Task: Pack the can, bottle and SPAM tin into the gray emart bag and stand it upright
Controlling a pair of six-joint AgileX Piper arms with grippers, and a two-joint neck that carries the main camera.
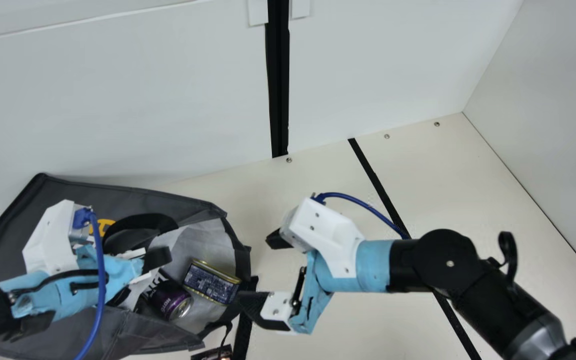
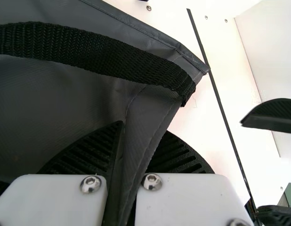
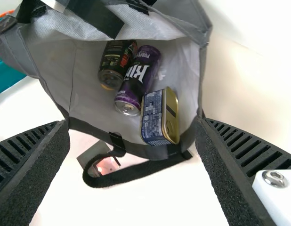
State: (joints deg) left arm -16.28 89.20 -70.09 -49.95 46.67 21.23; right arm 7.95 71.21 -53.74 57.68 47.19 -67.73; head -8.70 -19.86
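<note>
In the main view my left gripper (image 1: 154,259) is at the gray bag (image 1: 133,197), which lies on its side with its opening toward the right arm. A fold of the bag (image 2: 145,110) is pinched by my left gripper (image 2: 131,160). Inside are the blue-and-gold SPAM tin (image 1: 212,281) and a purple can (image 1: 170,301). The right wrist view shows the tin (image 3: 159,117), the purple can (image 3: 138,77) and a dark can-like container (image 3: 112,63) beside it, all lying in the bag. My right gripper (image 1: 262,270) stands open outside the mouth; between its fingers (image 3: 131,127) nothing is held.
A black strap handle (image 3: 131,173) hangs from the bag's lower rim, over a small dark object (image 3: 99,157) on the table. White walls (image 1: 118,100) stand behind the bag. A black strip (image 1: 375,175) crosses the table (image 1: 313,175) under my right arm.
</note>
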